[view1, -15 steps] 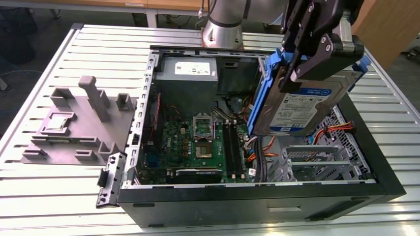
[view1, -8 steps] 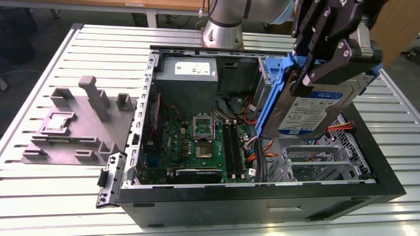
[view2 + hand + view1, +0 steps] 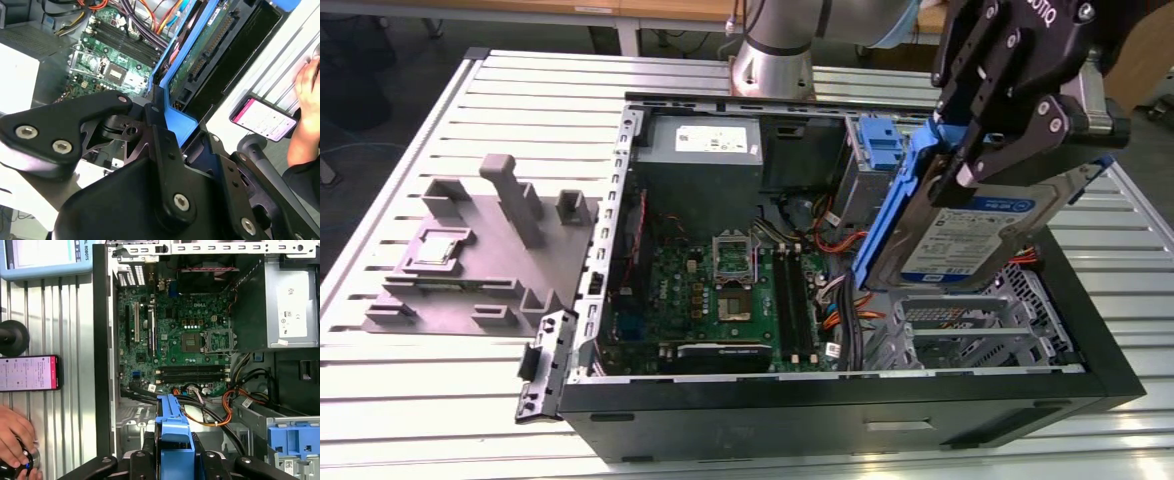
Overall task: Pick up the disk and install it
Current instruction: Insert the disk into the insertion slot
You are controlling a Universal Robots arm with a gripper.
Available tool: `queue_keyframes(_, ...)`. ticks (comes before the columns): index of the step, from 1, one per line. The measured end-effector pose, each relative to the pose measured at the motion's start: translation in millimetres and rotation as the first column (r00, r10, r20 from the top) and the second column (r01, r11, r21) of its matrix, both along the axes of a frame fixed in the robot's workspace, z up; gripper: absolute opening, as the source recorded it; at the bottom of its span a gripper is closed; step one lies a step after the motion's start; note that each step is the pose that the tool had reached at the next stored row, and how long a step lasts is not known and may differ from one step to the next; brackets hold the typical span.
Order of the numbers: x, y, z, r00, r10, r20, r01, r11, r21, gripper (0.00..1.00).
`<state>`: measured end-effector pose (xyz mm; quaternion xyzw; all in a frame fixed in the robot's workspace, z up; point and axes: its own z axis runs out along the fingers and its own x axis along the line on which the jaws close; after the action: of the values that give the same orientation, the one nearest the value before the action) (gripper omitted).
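The disk [image 3: 983, 238], a silver-grey drive with a white-and-blue label, hangs tilted on edge above the open computer case [image 3: 854, 400]. A bright blue bracket [image 3: 897, 215] frames it. My gripper [image 3: 994, 165] is shut on the disk's upper end, holding it over the empty metal drive cage [image 3: 961, 322] at the case's corner on the exterior view's right. In the second wrist view the disk's green circuit side [image 3: 206, 44] and blue bracket [image 3: 176, 121] run out from between my black fingers [image 3: 167, 150]. In the first wrist view the bracket [image 3: 173, 432] points toward the motherboard [image 3: 185, 340].
A grey power supply box [image 3: 702, 140] with a white sticker sits at the case's far end, beside a bare blue clip [image 3: 878, 135]. Orange and black cables [image 3: 225, 412] lie near the cage. A grey fixture [image 3: 480, 255] stands at the exterior view's left. A phone [image 3: 30, 373] and a person's hand [image 3: 15, 436] rest beside the case.
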<state>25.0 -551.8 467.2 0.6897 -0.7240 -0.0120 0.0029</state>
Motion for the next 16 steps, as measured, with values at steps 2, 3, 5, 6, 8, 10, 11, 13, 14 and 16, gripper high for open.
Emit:
queue_keyframes(2,0.2,-1.5,-0.3,1.0000,0.000,0.0000,0.000,1.0000,0.0001,0.36)
queue_keyframes(3,0.2,-1.5,-0.3,1.0000,0.000,0.0000,0.000,1.0000,0.0001,0.36)
queue_keyframes(5,0.4,-1.5,-0.3,1.0000,0.000,0.0000,0.000,1.0000,0.0000,0.36)
queue_keyframes(6,0.3,-1.6,-0.3,1.0000,0.000,0.0000,0.000,1.0000,0.0001,0.36)
queue_keyframes(8,0.3,-1.6,-0.3,1.0000,0.000,0.0000,0.000,1.0000,0.0000,0.36)
queue_keyframes(10,0.3,-1.6,-0.3,1.0000,0.000,0.0000,0.000,1.0000,0.0001,0.36)
queue_keyframes(11,0.3,-1.6,-0.3,1.0000,0.000,0.0001,0.000,1.0000,0.0001,0.36)
queue_keyframes(13,1.4,-1.7,-0.3,1.0000,0.000,0.0000,0.000,1.0000,0.0000,0.36)
queue_keyframes(14,4.4,-1.9,-0.4,1.0000,0.000,-0.0001,0.000,1.0000,0.0001,0.36)
queue_keyframes(16,11.1,-1.9,-0.5,1.0000,0.000,-0.0004,0.000,1.0000,0.0001,0.36)
